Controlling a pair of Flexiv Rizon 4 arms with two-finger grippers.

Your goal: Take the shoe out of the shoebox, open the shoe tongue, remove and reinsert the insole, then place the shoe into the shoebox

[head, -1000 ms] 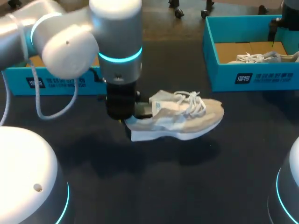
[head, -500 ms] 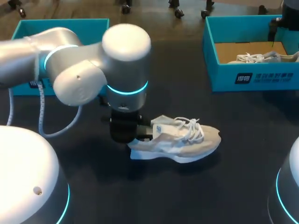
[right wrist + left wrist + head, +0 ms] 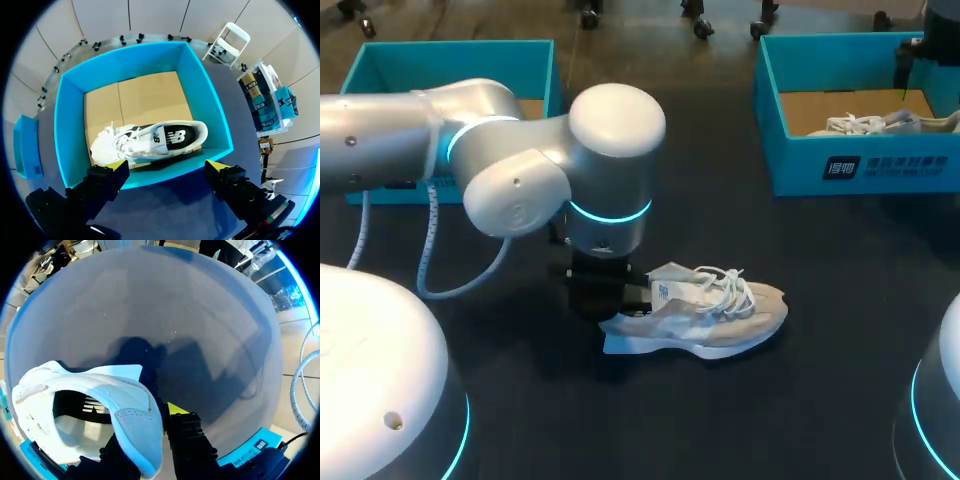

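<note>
A beige and white shoe (image 3: 710, 312) with white laces lies low over the dark table, toe pointing right; I cannot tell whether its sole touches. My left gripper (image 3: 612, 305) is shut on its heel. In the left wrist view the heel collar of the shoe (image 3: 132, 427) sits between the fingers of the left gripper (image 3: 152, 440), one yellow fingertip (image 3: 175, 408) showing beside it. The teal left shoebox (image 3: 460, 48) stands at the back left. My right gripper (image 3: 167, 170) hangs open above the right shoebox (image 3: 200, 85), nothing between its fingers.
The right shoebox (image 3: 860, 165) at the back right holds a second shoe (image 3: 150, 142), white with a black insole, also seen as the second shoe (image 3: 880, 122) from the head view. My left arm's elbow (image 3: 520, 190) bulks over the table's middle left.
My left arm has come down and toward the front with the shoe, which has dropped from mid-air to table level. The right gripper has kept still.
</note>
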